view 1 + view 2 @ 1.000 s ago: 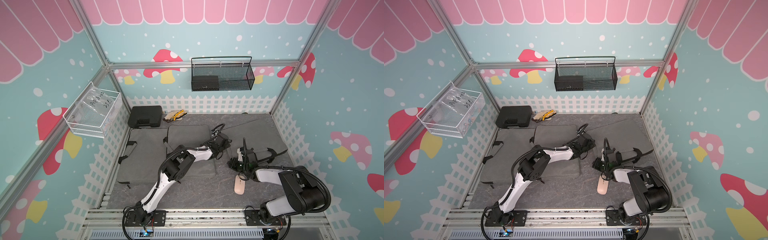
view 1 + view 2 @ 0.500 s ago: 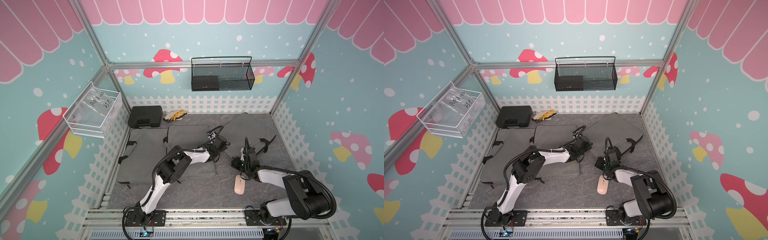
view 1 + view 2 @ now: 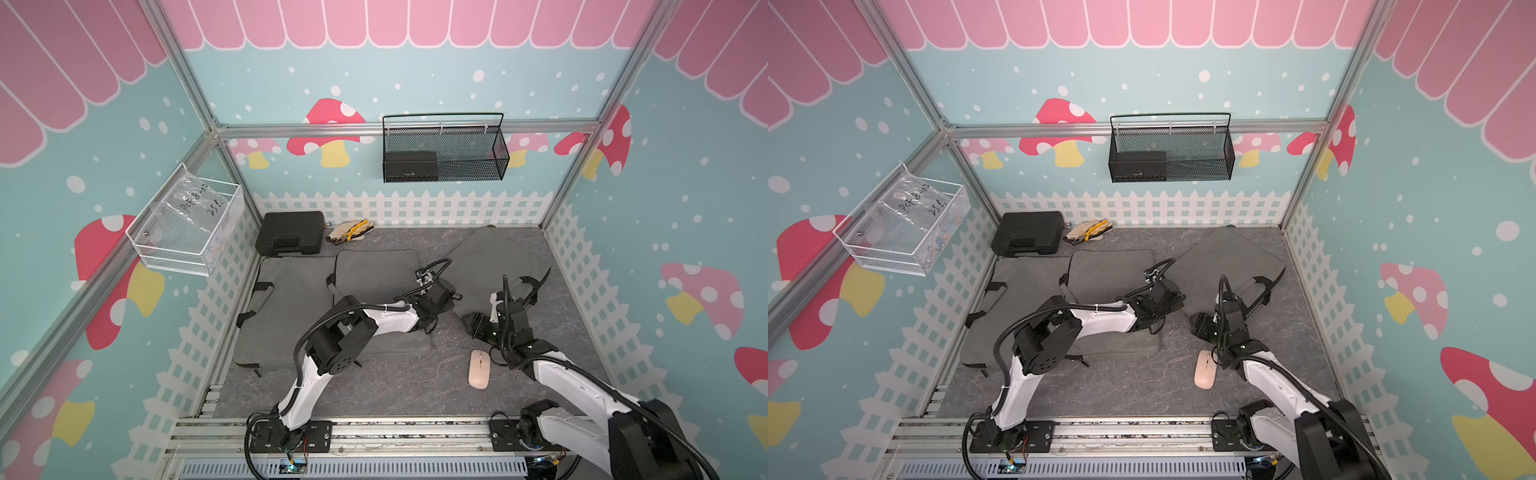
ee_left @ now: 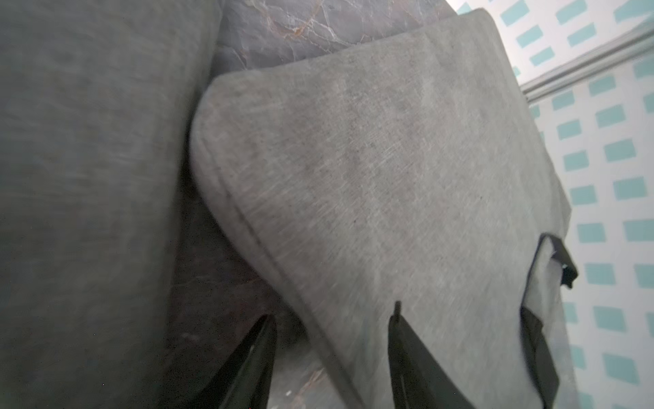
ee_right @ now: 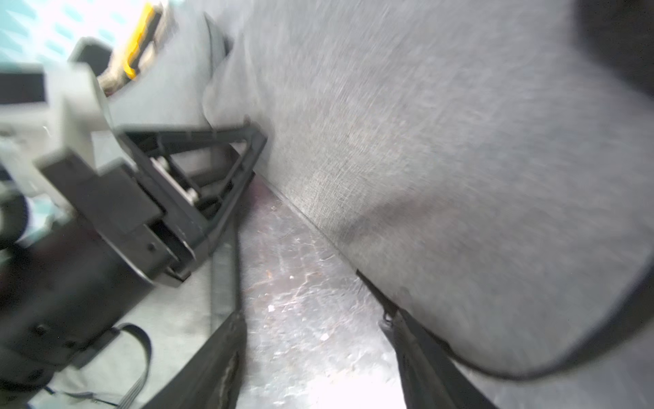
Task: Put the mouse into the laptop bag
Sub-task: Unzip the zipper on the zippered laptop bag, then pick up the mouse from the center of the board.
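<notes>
**A:** How does the left gripper (image 4: pixel 332 315) stand?

**B:** Its jaws are well apart with nothing between them. In both top views it sits beyond the mouse (image 3: pixel 478 369) and to its left. One finger overlaps the hem of the laptop bag (image 4: pixel 389 159) and the other is over bare floor (image 5: pixel 300 283). I cannot tell whether it touches the cloth.

**A:** And the right gripper (image 5: pixel 313 318)?

**B:** It is spread wide as well and empty, with only the marbled floor showing between its fingers. It hangs just beyond the mouse, at the bag's near corner. One finger lies along the bag's dark zip edge.

**A:** Where is the mouse itself?

**B:** The pink mouse lies flat on the floor, outside every bag and apart from both grippers, just beside the right arm.

**A:** What are the counts?

**B:** There are two grippers and one mouse. Far beyond the mouse and to its left hangs one white wire basket (image 3: pixel 187 224). Nearer, on the floor, are one black case (image 3: pixel 289 237) and one bundle of gloves (image 3: pixel 350 230). Well beyond the mouse, on the back wall, is one black mesh basket (image 3: pixel 444 149). There are three grey bags. Two flat grey bags (image 3: pixel 286 299) lie left of the mouse. The laptop bag lies beyond the mouse, turned askew.
</notes>
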Controlling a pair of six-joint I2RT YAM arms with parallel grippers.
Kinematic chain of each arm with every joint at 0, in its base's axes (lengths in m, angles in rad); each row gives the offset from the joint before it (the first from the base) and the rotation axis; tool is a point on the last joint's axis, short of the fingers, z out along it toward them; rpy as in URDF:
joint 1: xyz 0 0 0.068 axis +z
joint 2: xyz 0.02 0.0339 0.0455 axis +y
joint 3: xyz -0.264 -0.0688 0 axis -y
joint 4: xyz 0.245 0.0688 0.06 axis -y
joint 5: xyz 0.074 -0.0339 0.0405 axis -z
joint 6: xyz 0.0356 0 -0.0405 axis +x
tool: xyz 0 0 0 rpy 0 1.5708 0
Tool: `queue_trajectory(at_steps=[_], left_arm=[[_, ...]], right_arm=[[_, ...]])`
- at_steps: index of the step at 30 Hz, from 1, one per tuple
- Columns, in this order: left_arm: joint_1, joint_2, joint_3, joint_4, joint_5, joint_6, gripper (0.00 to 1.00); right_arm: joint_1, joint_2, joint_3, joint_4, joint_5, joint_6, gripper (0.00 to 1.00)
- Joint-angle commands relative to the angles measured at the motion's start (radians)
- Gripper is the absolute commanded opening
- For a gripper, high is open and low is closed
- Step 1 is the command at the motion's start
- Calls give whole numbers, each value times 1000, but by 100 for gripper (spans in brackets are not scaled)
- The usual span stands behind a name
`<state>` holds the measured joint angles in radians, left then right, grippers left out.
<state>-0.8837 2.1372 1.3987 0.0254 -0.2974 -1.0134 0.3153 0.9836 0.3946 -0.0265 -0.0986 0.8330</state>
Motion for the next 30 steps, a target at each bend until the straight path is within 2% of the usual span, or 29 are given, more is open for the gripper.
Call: queue_trajectory(at_steps=[1,6,11,14,17,24,30], left_arm=[[11,-198,-91,5,-96,103,66],[12,-503,-320,42,-210,202,80],[34,-669,-374,-72,-208,251,82],[44,-705,-405,-69,-176,251,82],[55,-712,-398,-98,-154,246,82],[73,-732,-408,-101,-145,242,82],[81,-746,-420,-98,-134,242,82]], right_arm=[[4,-122,-16,-210,47,-18,80],[22,-240,-29,-395,94,-11,88],[62,-179,-72,-380,78,13,90],[114,-119,-62,-352,79,37,90],[194,-92,-27,-415,154,82,93],[274,-33,-34,-462,183,135,93],[368,22,-7,-514,195,176,86]])
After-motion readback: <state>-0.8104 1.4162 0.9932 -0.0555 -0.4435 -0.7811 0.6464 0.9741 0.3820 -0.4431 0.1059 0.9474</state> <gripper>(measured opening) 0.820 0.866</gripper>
